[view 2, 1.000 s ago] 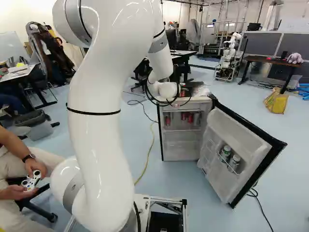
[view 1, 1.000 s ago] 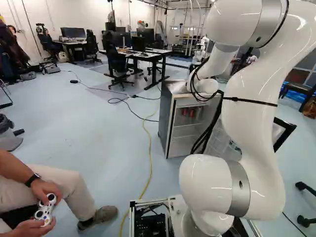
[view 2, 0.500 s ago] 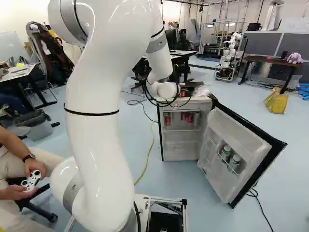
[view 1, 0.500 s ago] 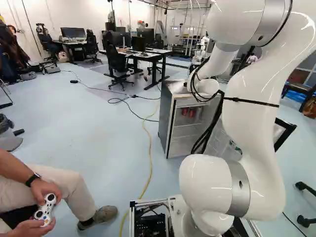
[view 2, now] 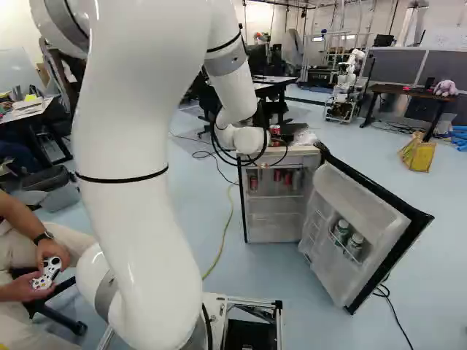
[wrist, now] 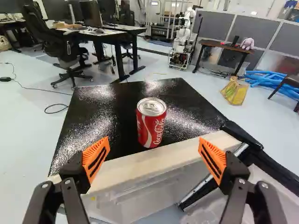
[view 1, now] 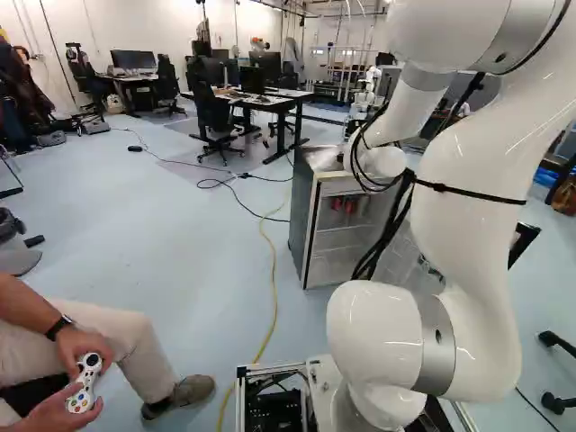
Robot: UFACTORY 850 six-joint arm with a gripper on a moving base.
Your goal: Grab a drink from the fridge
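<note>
The gripper (wrist: 154, 161) is wide open in the wrist view, nothing between its orange pads, low at the front edge of the fridge top (wrist: 103, 116). Upright on that black top, near its front edge, a red can (wrist: 151, 126) stands ahead of the fingers without touching them. The right base view shows the can (view 2: 275, 130) just beside the arm's wrist, which hides the fingers. Under it the fridge (view 2: 273, 219) is open, with red cans (view 2: 253, 181) on its upper shelf. Green-and-silver containers (view 2: 341, 230) sit in the door rack.
The fridge door (view 2: 357, 219) swings out to the right in the right base view. A yellow cable (view 1: 273, 270) crosses the floor. A seated person with a controller (view 1: 83, 382) is left of the base. Desks and another robot (view 2: 350, 84) stand farther back.
The arm has drawn back toward the base, its upper links shifting left in the right base view and right in the left one. The base and fridge have stayed put.
</note>
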